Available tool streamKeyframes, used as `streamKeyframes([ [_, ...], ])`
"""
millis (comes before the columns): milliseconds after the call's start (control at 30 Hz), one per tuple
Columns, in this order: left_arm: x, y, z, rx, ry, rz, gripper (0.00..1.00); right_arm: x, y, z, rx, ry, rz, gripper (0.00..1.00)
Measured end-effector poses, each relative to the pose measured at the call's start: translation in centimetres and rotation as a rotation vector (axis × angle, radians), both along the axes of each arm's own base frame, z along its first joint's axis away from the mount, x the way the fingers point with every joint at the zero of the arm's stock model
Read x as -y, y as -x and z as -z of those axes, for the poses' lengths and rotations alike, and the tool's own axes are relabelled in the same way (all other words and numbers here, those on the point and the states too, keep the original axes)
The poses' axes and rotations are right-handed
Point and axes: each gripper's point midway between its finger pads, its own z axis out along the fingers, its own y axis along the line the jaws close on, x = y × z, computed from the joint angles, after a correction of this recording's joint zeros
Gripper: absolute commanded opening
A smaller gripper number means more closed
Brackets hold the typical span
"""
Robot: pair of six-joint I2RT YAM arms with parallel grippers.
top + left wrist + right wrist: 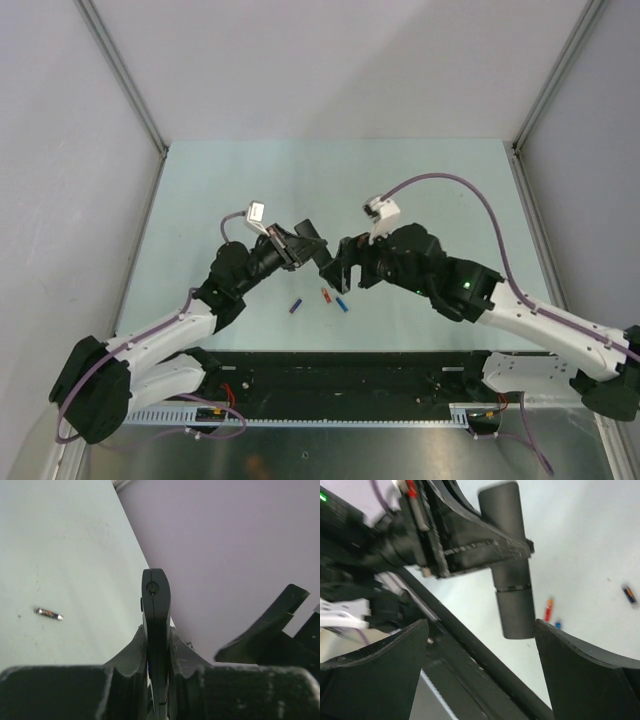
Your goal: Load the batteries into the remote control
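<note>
You are at the opening step, as I read it: the remote is up off the pale, matte green table (420, 190) and no battery is in it yet. Your left gripper (303, 243) is pinching the remote (156, 605) by its flat sides, near the table's middle, with its rounded end jutting past the fingers. Your right gripper (481, 630) is spread wide, its curved black fingers either side of that free end, near it but not touching. The remote is smooth, dull black plastic with a thin seam across its body, likely the cover joint. Next, close the right jaws squarely below that seam and slide the cover off. The batteries lie just near of the grippers, tiny glossy cylinders: purple-blue (295, 306), red-orange (325, 296), bright blue (342, 304). From above I can find the dark one, the purple-blue.
</note>
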Motion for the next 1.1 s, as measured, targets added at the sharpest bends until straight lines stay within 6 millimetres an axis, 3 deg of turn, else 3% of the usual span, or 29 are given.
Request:
streamKeyframes([
  [200, 0.6, 0.5, 0.5, -0.034, 0.003, 0.047, 0.0, 0.0, 1.0, 6.7, -0.025, 0.297, -0.024, 0.85],
  [300, 0.7, 0.5, 0.2, -0.033, 0.007, 0.062, 0.0, 0.4, 1.2, 8.4, -0.028, 0.381, -0.028, 0.82],
  [1100, 1.2, 1.0, 0.2, -0.047, 0.013, 0.108, 0.0, 0.3, 0.5, 9.4, 0.009, 0.458, -0.04, 0.61],
])
